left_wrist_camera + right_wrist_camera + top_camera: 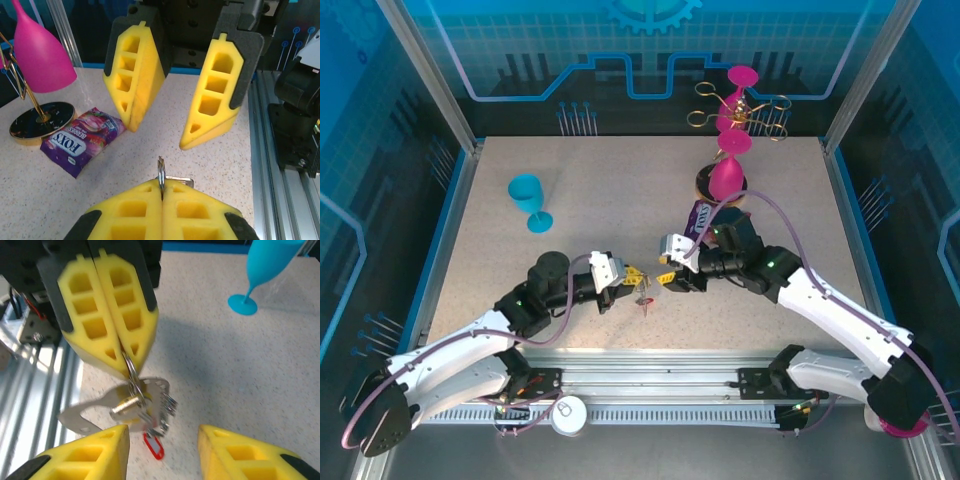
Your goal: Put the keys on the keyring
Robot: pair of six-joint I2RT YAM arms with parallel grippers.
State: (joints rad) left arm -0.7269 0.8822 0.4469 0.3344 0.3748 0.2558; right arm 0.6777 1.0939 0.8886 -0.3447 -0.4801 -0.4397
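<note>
My left end effector (161, 189) pinches the silver ring (161, 172) well above the worktop's (620, 190) middle, keys (142, 405) dangling. Right end effector (160, 136) spread; I'd close squarely on one key.

Bright, even overhead light; rt wrist view blurry.

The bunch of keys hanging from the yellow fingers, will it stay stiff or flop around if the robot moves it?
Probably floppy: the bunch of keys hangs by one small ring pinched in the shut left gripper, so it would likely swing and twist. Its pieces look loosely linked, so they may jingle about. Smooth metal might slip too.
</note>
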